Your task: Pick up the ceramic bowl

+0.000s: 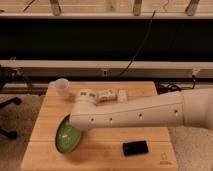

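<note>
The ceramic bowl [66, 138] is a green glazed dish at the front left of the wooden table [150, 136]. It is tilted, its right side raised and tucked under the end of my white arm [85, 117]. The arm reaches in from the right across the table. My gripper is at that end of the arm, right at the bowl's raised right side, and is hidden beneath the arm.
A small translucent white cup [61, 87] stands at the table's back left. White packets [107, 95] lie at the back middle. A flat black object [135, 148] lies at the front right. A chair base [7, 107] is left of the table, and a dark rail wall is behind it.
</note>
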You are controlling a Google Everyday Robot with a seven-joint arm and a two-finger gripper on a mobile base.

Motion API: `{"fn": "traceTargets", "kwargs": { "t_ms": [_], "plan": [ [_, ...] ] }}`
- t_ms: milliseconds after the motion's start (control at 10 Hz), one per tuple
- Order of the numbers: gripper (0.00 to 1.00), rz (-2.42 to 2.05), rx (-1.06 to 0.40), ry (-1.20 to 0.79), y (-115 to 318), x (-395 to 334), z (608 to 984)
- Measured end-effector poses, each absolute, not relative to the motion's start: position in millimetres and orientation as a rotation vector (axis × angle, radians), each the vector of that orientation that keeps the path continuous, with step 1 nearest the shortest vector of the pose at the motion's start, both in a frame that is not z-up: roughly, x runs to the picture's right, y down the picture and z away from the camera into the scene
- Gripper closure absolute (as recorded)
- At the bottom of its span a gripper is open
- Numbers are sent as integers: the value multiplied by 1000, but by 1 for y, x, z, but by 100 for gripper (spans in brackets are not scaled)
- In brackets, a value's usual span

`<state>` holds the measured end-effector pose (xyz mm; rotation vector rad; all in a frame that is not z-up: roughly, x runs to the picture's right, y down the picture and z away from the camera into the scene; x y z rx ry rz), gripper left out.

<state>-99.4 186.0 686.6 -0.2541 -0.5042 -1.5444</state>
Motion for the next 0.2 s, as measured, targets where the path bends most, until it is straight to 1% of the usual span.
{"fn": "traceTargets", "kwargs": {
  "t_ms": [200],
  "plan": [
    [100, -1550, -244, -503, 183, -99, 686]
  ]
}}
